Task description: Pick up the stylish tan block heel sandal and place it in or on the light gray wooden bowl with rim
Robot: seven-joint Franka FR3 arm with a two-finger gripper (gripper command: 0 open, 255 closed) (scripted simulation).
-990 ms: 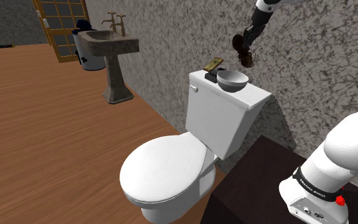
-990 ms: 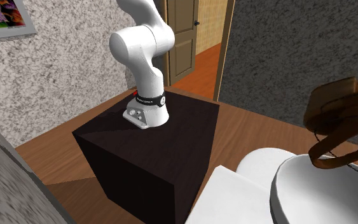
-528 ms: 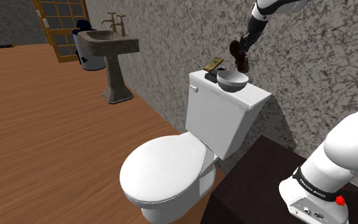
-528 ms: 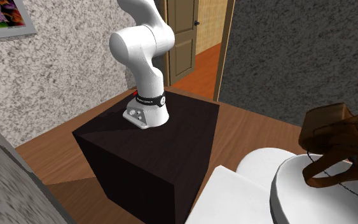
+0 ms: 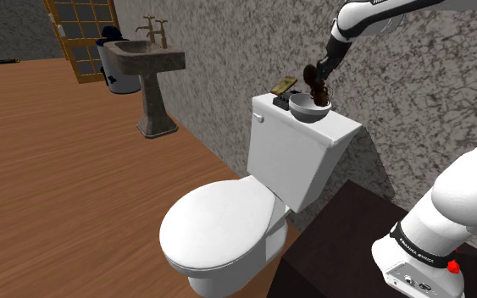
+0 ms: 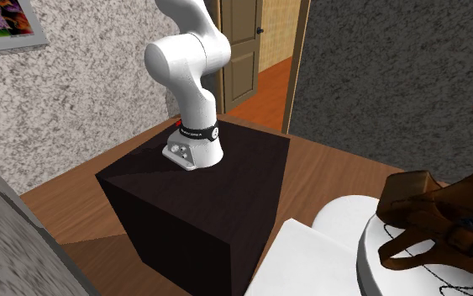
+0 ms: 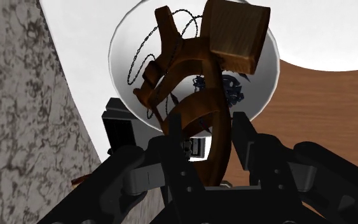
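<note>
ease down slowly with the black gripper [image 7: 206, 130] closed to a narrow gap, clasping the brown block heel sandal [image 7: 190, 95] by its sole, right at the mouth of the pale grey bowl [image 7: 123, 57] on the white toilet tank [image 5: 300, 148]. centre over the bowl, heel inside the rim. let go only after contact with the bowl's wall; otherwise likely to tip out.

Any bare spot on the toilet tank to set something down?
Tank lid: bare strip between the bowl and its end nearest the stand. Crowded beyond the bowl: a black item and a yellow one; the sandal hangs over it. Closed seat lid is bare.
</note>
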